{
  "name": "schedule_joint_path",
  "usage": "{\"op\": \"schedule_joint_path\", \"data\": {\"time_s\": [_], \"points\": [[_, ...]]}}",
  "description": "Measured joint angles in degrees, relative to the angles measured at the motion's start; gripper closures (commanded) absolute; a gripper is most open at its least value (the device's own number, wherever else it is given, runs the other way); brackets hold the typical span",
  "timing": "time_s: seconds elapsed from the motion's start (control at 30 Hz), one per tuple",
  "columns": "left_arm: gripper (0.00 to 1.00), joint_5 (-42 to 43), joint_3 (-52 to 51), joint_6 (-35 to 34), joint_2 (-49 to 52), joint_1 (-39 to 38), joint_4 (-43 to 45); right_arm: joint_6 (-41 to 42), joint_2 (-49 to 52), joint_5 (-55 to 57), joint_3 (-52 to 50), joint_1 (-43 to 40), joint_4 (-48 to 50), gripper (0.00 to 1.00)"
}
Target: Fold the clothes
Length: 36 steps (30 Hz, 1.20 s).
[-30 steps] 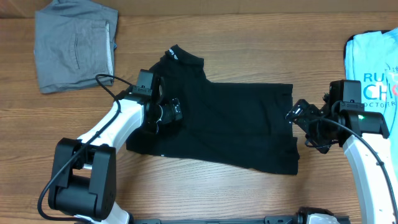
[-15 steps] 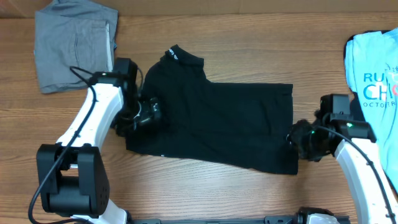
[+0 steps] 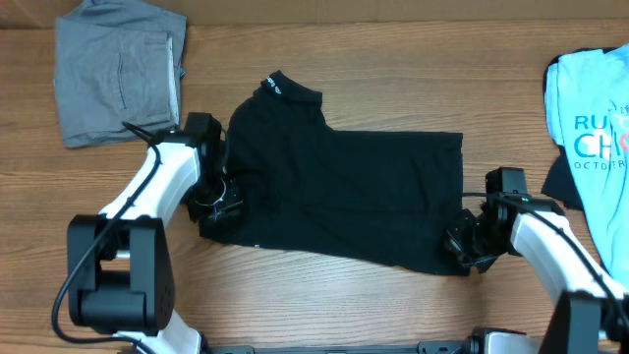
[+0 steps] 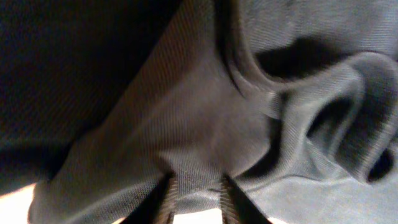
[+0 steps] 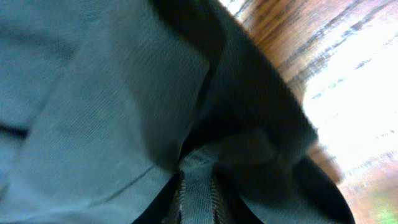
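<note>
A large black garment [image 3: 344,197] lies spread flat in the middle of the table, with a small white logo [image 3: 272,85] at its far collar. My left gripper [image 3: 221,202] is at its near-left edge and is shut on a fold of the black fabric [image 4: 186,124], which bunches between the fingers [image 4: 166,198]. My right gripper [image 3: 462,244] is at the near-right corner and pinches a strip of the same cloth [image 5: 124,93] between its fingers [image 5: 217,200]. The grey garment [image 3: 118,74] lies folded at the far left. A light-blue printed T-shirt [image 3: 590,108] lies at the far right.
The wooden tabletop [image 3: 324,295] shows bare along the front edge and between the garments. A dark piece of cloth [image 3: 555,182] peeks out from under the T-shirt's near edge. Cables run along both white arms.
Both arms have swung toward the front of the table, down to the black garment's near corners. Both grippers were wide open before and have closed onto the fabric.
</note>
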Motion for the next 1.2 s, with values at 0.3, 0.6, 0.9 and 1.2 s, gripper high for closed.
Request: {"op": "schedule_joint_path", "data": {"time_s": [0.3, 0.6, 0.9, 1.2], "points": [[0.78, 2.29, 0.07, 0.09, 5.66, 1.86, 0.55, 2.43, 3.98, -0.59, 0.74, -0.42, 0.13, 0.96], [0.92, 3.06, 0.07, -0.07, 6.58, 9.55, -3.17, 6.82, 4.28, 0.35, 1.16, -0.24, -0.68, 0.96], [0.92, 1.62, -0.07, -0.37, 6.67, 13.03, -5.68, 10.34, 5.25, 4.00, 2.97, 0.07, -4.76, 0.96], [0.91, -0.28, -0.50, -3.19, -3.48, 13.07, -8.11, 17.00, 1.88, 15.08, 5.03, 0.07, -14.12, 0.96]]}}
